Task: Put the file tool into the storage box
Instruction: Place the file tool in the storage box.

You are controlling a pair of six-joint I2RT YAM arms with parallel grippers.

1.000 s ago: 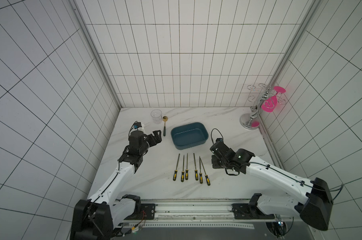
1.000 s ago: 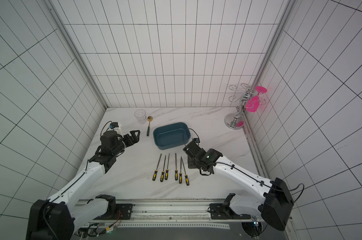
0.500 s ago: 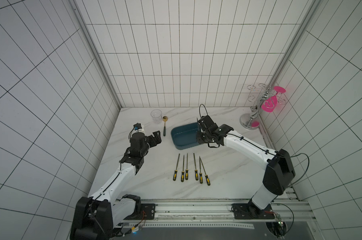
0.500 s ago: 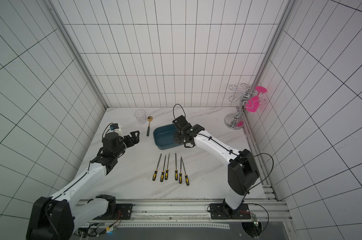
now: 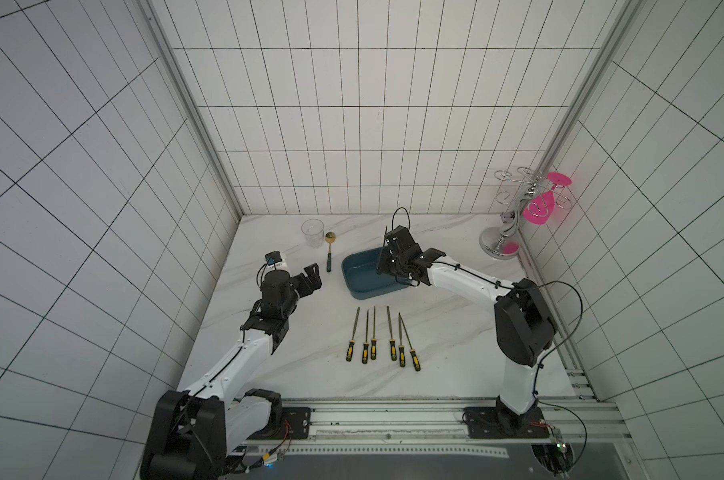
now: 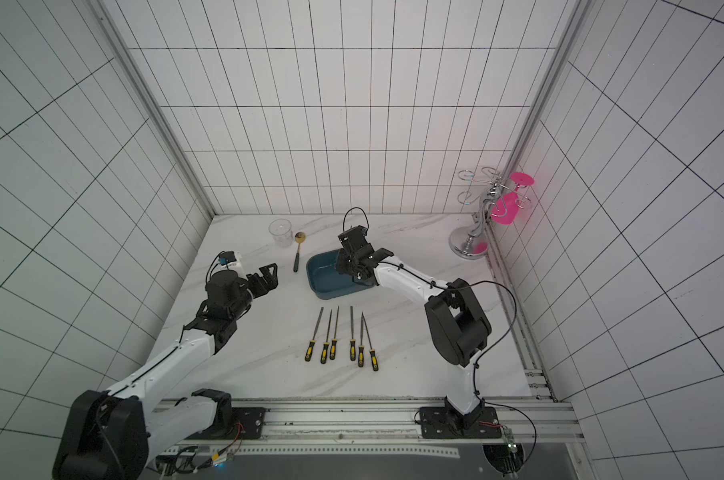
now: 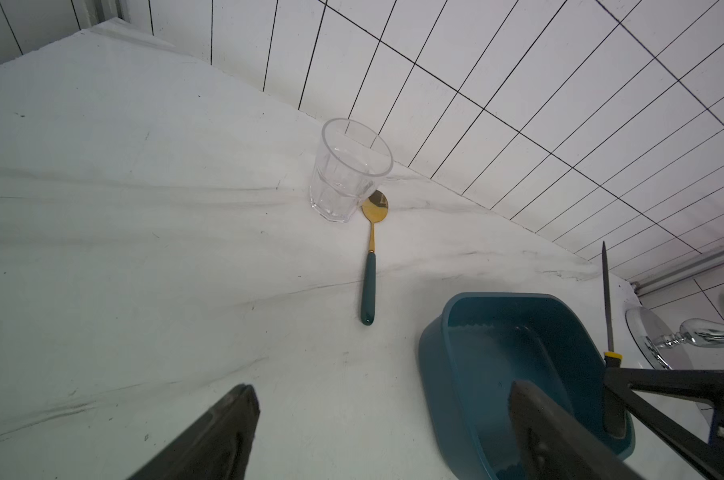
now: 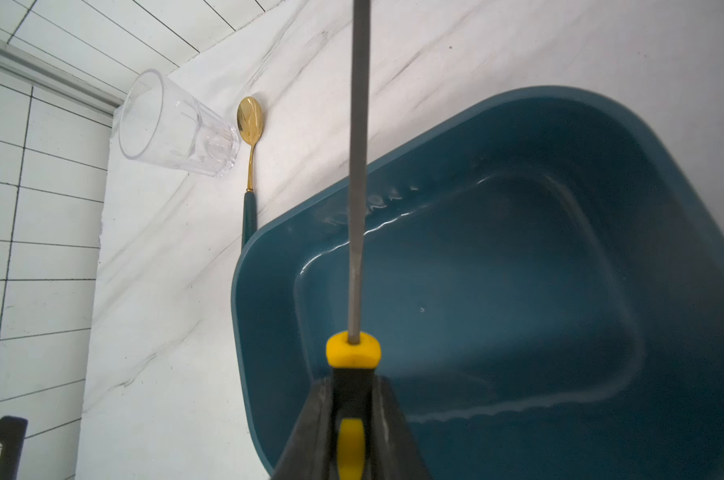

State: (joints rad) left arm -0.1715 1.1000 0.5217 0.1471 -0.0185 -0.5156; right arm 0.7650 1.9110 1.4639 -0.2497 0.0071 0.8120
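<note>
The storage box (image 5: 362, 276) (image 6: 325, 282) is a dark teal tub at mid-table in both top views. My right gripper (image 8: 352, 399) (image 5: 393, 268) hangs over the box, shut on the black-and-yellow handle of a file tool (image 8: 358, 166). The file's grey blade points straight out from the jaws, and it stands upright in the left wrist view (image 7: 606, 291). Several more files (image 5: 381, 336) lie in a row in front of the box. My left gripper (image 7: 383, 390) (image 5: 312, 276) is open and empty, left of the box.
A clear glass (image 5: 312, 232) and a gold spoon with a teal handle (image 5: 329, 255) sit behind and left of the box. A chrome rack holding a pink glass (image 5: 514, 220) stands at the back right corner. Tiled walls close in three sides.
My right gripper has gone from beside the row of files up to the box, file in its jaws, and is still moving. The left arm has barely moved.
</note>
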